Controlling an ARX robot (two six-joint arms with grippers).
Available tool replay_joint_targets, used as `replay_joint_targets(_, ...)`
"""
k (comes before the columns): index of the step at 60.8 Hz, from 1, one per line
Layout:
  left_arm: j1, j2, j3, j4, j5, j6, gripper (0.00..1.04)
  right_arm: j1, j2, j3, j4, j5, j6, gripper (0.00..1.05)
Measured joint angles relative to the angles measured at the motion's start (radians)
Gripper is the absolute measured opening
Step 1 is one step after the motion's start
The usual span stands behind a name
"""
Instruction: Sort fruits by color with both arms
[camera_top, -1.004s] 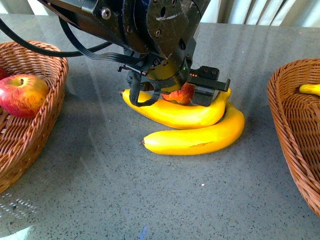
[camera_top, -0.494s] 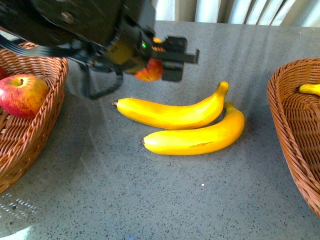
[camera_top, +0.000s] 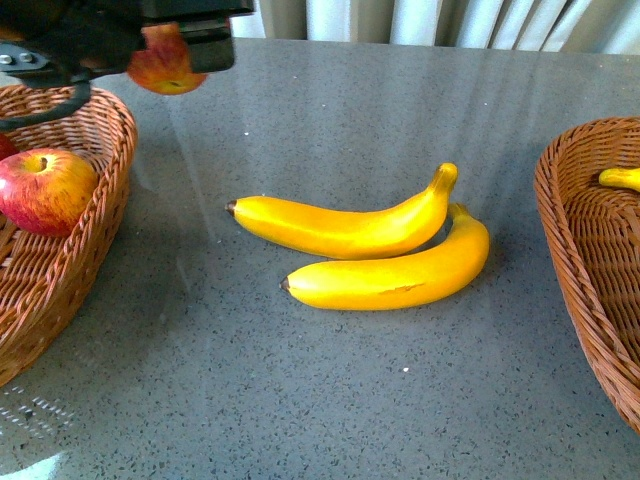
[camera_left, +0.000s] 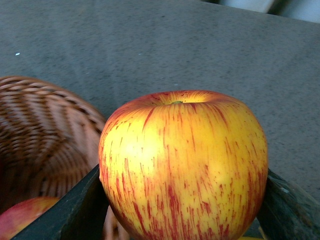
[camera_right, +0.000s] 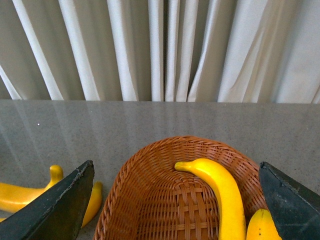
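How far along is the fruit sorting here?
Done: an apple sits in the left basket, and two bananas lie in the right basket. In hand: the left gripper holds a second apple near the left basket. Left: two loose bananas on the table; the right gripper is open and empty.

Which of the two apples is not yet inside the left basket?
The streaked apple clamped in the left gripper, in the air; the other apple lies in the basket.
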Motion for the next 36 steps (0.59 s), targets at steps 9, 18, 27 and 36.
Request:
replay_joint_targets(9,0.065,-0.056,-0.083,0.001,0.005,0.0,0.7,0.0,0.0,0.0,0.0,0.0,0.0,0.96)
replay_joint_targets(18,0.092,-0.064,-0.127,0.006,0.023,-0.008,0.82,0.0,0.0,0.0,0.0,0.0,0.0,0.96)
replay_joint_targets(27,0.102,-0.066,-0.132,0.019,0.031,-0.027,0.96,0.0,0.0,0.0,0.0,0.0,0.0,0.96)
replay_joint_targets(36,0.101,-0.077,-0.132,0.019,0.033,-0.043,0.96,0.0,0.0,0.0,0.0,0.0,0.0,0.96)
